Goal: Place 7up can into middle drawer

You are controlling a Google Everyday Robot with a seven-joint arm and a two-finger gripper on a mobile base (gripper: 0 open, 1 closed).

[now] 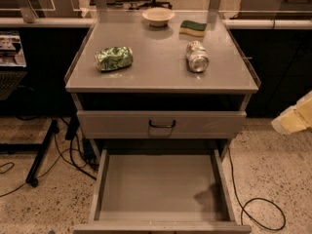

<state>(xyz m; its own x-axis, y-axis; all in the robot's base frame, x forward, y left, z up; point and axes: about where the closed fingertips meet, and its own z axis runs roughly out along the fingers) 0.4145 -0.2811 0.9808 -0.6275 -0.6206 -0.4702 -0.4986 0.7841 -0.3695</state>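
Claw [294,119] at far right edge of camera view, only a pale cream part of it showing, hanging off the cabinet's right side over the speckled floor, level with the closed drawer front [161,124]; holding nothing that I can see; whether released or clenched, cannot tell. 7up can [197,56] up and to the left of the claw, lying on its side on the grey tabletop [156,74], shiny end toward the camera, well apart from the claw. Green can [113,58] farther left of the claw again, also on its side, well apart from the 7up can. Sponge [192,28] just beyond the 7up can, bowl [158,16] beyond and left of it. Middle drawer [156,184] below and left of the claw, pulled out, floor bare. Task reads as barely begun: step in hand is the reach for the can. To do it well, likely: rise above the tabletop's raised right lip before travelling left, not cutting across at drawer-front height. Come down on the can from above, closing across its round body rather than along its length, near mid-body so it does not roll or pivot. Keep clear of the sponge behind it. Do not mistake the green can. Lift clear of the lip before dropping to the drawer.
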